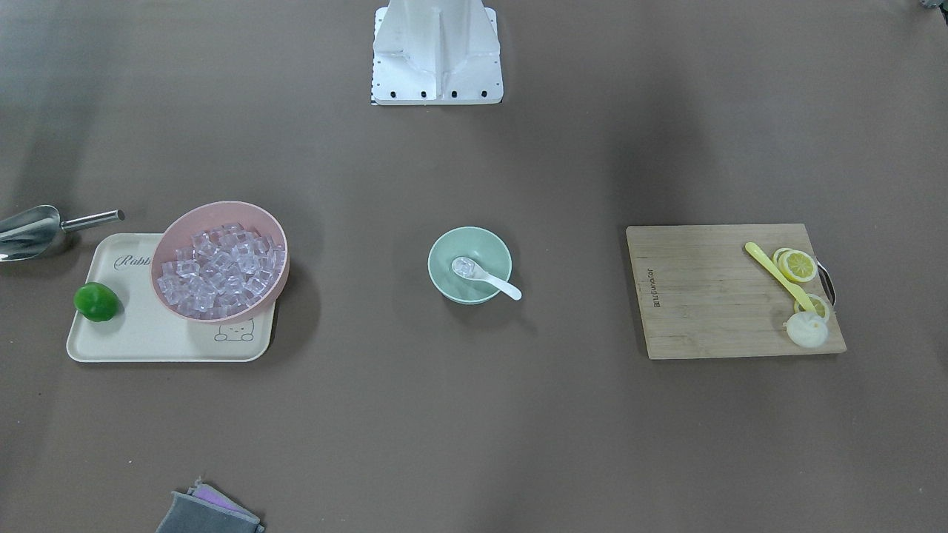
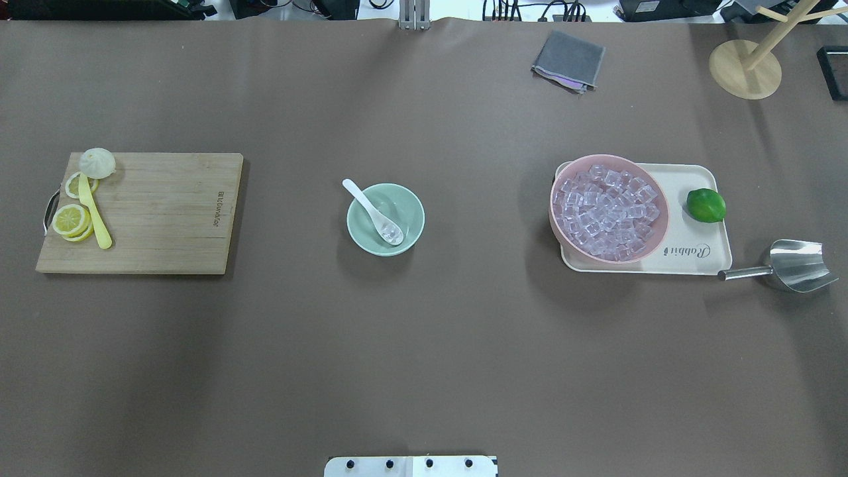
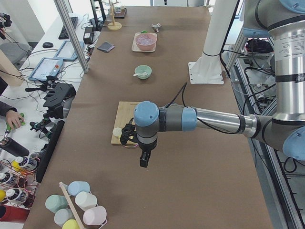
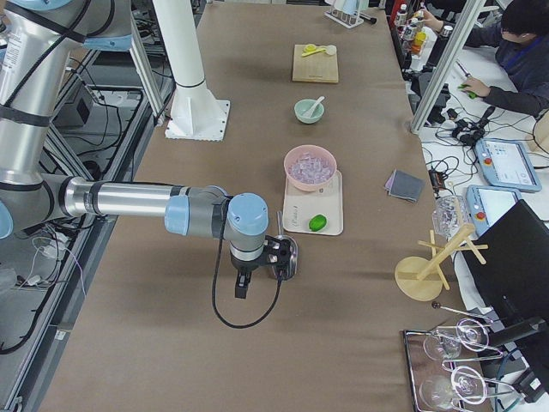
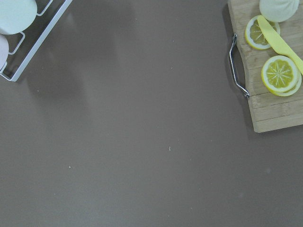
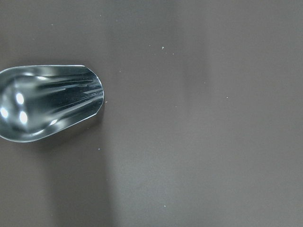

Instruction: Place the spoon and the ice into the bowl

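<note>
Spot the spoon (image 1: pixel 485 276) resting in the bowl (image 1: pixel 490 248), handle poking over the rim, ice (image 1: pixel 464 268) in its scoop, well away from the left claw (image 3: pixel 144 161) and right claw (image 4: pixel 241 287), between them. Cannot tell wide from narrow on either claw. Probably hard, shiny, slippery, easy to chip; grab by the thick handle. Keep level, or lose the slick ice.
</note>
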Controlling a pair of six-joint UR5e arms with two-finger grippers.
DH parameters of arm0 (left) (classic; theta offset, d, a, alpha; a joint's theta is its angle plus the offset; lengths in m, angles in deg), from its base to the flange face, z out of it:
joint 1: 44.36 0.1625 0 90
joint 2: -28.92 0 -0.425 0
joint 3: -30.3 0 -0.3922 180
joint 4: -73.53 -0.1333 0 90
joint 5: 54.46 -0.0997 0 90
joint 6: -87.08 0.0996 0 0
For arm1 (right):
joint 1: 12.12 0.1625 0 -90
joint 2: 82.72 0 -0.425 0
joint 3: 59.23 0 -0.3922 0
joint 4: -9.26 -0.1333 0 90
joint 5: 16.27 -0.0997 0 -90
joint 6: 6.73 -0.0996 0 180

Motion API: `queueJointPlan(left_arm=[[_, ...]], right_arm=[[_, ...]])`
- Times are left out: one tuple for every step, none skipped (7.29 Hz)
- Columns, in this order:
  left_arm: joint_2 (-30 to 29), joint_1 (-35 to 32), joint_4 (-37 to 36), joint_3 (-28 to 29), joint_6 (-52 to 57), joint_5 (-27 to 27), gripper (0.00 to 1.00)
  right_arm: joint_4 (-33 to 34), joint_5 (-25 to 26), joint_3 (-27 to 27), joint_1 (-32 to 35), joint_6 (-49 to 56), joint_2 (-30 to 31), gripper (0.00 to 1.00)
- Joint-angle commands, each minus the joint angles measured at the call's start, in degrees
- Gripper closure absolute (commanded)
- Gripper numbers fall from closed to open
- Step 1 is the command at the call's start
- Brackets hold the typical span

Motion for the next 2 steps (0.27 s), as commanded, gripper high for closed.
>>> queueJointPlan(left_arm=[[0.0,0.0,0.0,0.2,0.0,0.0,0.01],[0.0,0.0,0.0,0.1,0.0,0.0,0.01]], right_arm=[[-0.1,0.0,0.0,0.0,0.0,-0.1,0.00],[-0.1,0.0,0.0,-0.1,0.0,-0.1,0.00]])
